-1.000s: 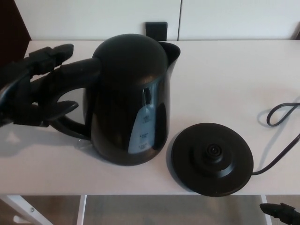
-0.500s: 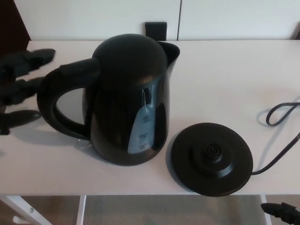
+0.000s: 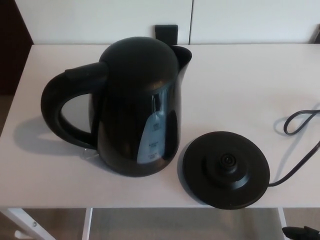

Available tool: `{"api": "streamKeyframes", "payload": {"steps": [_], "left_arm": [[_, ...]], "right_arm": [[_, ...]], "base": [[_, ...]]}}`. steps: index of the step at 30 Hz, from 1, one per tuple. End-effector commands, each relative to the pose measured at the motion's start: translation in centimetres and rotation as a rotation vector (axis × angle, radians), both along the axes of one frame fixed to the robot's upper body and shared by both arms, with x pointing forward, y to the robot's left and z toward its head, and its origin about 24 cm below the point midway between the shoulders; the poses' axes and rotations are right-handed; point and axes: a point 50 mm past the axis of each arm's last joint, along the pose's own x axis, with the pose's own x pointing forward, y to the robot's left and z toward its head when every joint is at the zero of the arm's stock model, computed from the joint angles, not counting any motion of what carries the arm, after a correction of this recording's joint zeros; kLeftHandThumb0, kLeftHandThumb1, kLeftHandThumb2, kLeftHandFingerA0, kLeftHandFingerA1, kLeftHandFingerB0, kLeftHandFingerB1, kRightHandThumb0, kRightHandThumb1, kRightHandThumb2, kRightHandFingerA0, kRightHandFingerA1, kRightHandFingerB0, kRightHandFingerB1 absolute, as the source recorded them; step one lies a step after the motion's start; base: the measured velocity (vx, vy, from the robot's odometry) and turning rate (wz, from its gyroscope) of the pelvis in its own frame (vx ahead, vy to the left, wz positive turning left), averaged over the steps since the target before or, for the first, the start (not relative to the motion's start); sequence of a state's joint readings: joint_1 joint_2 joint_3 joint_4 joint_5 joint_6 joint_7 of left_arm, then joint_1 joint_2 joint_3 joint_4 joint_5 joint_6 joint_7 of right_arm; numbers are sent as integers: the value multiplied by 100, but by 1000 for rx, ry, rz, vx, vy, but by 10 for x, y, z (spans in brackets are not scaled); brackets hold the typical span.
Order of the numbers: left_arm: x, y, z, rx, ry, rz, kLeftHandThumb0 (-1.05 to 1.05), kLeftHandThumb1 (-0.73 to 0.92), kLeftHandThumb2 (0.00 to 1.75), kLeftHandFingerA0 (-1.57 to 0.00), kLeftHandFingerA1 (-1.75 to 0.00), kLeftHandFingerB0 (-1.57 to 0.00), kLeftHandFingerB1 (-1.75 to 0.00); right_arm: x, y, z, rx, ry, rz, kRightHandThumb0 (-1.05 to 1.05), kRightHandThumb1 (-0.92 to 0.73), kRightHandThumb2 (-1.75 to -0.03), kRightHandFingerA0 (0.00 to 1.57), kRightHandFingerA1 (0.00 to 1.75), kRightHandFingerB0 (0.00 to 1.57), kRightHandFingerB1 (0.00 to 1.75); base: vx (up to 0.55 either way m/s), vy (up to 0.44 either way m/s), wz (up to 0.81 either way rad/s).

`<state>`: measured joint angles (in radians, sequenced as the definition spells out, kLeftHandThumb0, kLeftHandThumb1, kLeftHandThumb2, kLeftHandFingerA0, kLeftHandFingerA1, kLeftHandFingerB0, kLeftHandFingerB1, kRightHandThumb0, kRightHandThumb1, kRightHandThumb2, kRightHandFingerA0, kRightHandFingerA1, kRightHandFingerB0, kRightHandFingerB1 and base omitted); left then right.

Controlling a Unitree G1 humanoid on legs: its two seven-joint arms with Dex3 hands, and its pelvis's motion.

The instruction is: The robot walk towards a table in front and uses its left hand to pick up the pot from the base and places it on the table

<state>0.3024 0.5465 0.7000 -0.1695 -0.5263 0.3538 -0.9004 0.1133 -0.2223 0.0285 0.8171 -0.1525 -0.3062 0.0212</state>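
The black pot, an electric kettle, stands upright on the white table, its handle pointing left. Its round black base lies just right of it near the front edge, bare and apart from the pot. No hand touches the pot. My left hand does not show. Only a small black tip of my right hand shows at the bottom right corner, below the table's edge.
A black power cord runs from the base to the right and loops on the table. A black wall socket sits behind the pot. A white table leg shows at bottom left.
My left hand, which was around the handle a second ago, has let go and drawn away to the left, out of view. The pot has stayed in place.
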Motion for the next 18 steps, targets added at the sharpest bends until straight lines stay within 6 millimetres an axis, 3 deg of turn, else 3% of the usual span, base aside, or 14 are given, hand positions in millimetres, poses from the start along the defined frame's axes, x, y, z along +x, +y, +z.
{"api": "streamKeyframes", "payload": {"steps": [1, 2, 3, 5, 7, 8, 9, 11, 15, 16, 17, 18], "left_arm": [[-87, -7, -57, 63, 54, 14, -89, 49, 58, 0, 0, 0, 0], [-94, -12, -63, 54, 80, 2, -85, 49, 56, 0, 0, 0, 0], [-110, -29, -76, 47, 136, -39, -77, 43, 84, 0, -5, 0, 0], [-123, -46, -87, 45, 190, -93, -77, 43, 84, 0, -6, 0, 0], [-147, -76, -110, 31, 273, -255, -79, 50, 87, 0, -11, 0, -6], [-153, -83, -116, 35, 296, -297, -79, 50, 87, 0, -11, 0, -6], [-158, -92, -123, 67, 329, -340, -84, 65, 99, 0, -15, 0, -11], [-167, -104, -132, 108, 365, -403, -84, 65, 99, 0, -15, 0, -11], [-168, -105, -133, 112, 361, -405, -84, 65, 99, 0, -15, 0, -11], [-170, -114, -134, 106, 396, -458, -80, 83, 65, 0, -21, 0, -21], [-145, -129, -159, 101, 462, -520, -83, 69, 109, -1, -26, -6, -20], [-124, -138, -174, 125, 503, -554, -83, 69, 109, -1, -26, -6, -20]], "right_arm": [[-17, -5, -7, -9, 54, -4, -34, -57, -58, 80, 44, 47, 35], [-17, -5, -8, -7, 54, -6, -34, -58, -57, 79, 45, 47, 35], [-18, -8, -7, -11, 53, -23, -35, -58, -57, 80, 46, 46, 35], [-18, -11, -6, -11, 50, -36, -35, -56, -58, 80, 45, 45, 35], [-17, -12, -6, -12, 47, -32, -36, -58, -58, 80, 45, 45, 35], [-16, -11, -6, -12, 47, -29, -36, -58, -58, 80, 45, 45, 35], [-16, -10, -7, -13, 47, -29, -37, -58, -59, 81, 46, 46, 35], [-16, -9, -7, -13, 46, -29, -37, -58, -59, 81, 46, 46, 35], [-16, -9, -7, -13, 46, -30, -37, -58, -59, 81, 46, 46, 35], [-17, -9, -7, -12, 46, -31, -37, -58, -59, 81, 46, 46, 35], [-17, -9, -7, -15, 43, -26, -35, -58, -59, 80, 45, 46, 35], [-17, -10, -6, -17, 41, -22, -35, -58, -59, 80, 45, 46, 35]], "base": [[0, 0, 0], [0, 0, 0], [0, 0, 0], [0, 0, 0], [0, 0, 0], [0, 0, 0], [0, 0, 0], [0, 0, 0], [0, 0, 0], [0, 0, 0], [0, 0, 0], [0, 0, 0]]}}
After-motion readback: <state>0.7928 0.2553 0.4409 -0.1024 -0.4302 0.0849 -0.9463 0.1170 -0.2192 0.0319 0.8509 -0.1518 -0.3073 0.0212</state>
